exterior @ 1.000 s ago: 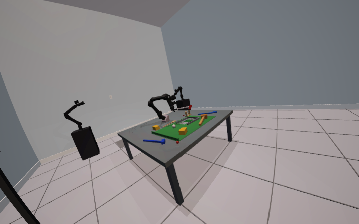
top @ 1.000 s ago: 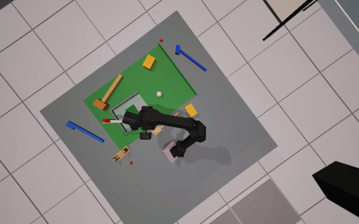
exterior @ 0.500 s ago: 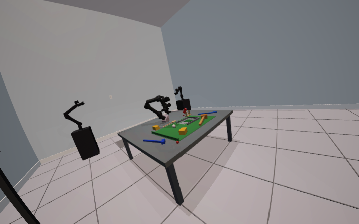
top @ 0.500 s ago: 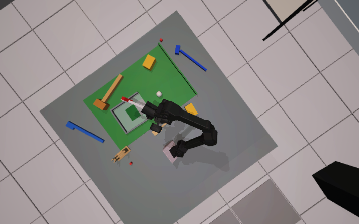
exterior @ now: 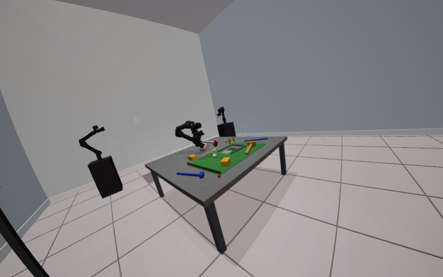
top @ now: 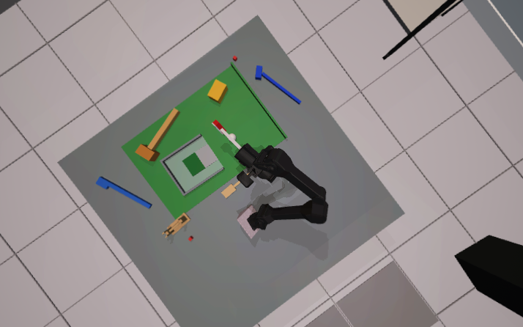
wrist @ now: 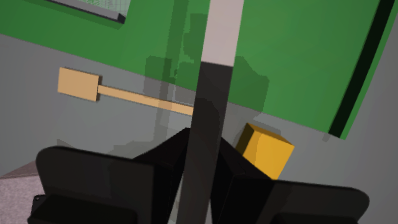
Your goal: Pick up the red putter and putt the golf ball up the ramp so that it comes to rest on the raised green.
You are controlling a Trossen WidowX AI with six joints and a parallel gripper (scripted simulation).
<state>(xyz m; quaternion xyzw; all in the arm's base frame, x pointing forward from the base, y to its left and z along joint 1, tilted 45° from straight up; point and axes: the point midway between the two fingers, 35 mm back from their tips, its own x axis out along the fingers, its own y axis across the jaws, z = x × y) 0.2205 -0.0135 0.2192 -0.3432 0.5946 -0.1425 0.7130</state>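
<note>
Right now the end effector [top: 242,151] is clenched on the red putter [top: 226,132], gripping its dark handle end, as the wrist view shows with the shaft [wrist: 212,115] running up between the two black fingers. In the top view the putter reaches from the end effector toward the upper left, its white shaft ending in the red head [top: 216,124] over the green mat [top: 198,117]. The golf ball [top: 231,136] lies on the mat touching or just beside the shaft, a little below and right of the red head; from above I cannot tell whether they touch. The raised green [top: 193,163], a framed grey platform with a dark green square at its middle, sits lower left of the ball, near the centre of the frame.

Elsewhere on the grey bench [top: 336,170], an orange block [top: 217,90] stands at the upper part of the mat and a wooden mallet [top: 157,136] lies at its left. Two blue putters sit off the mat, one [top: 277,84] at the upper right, one [top: 123,192] at the lower left. A tan paddle [top: 230,189] rests just below the end effector, and the wrist view shows a second orange block [wrist: 265,150] right of the shaft.
</note>
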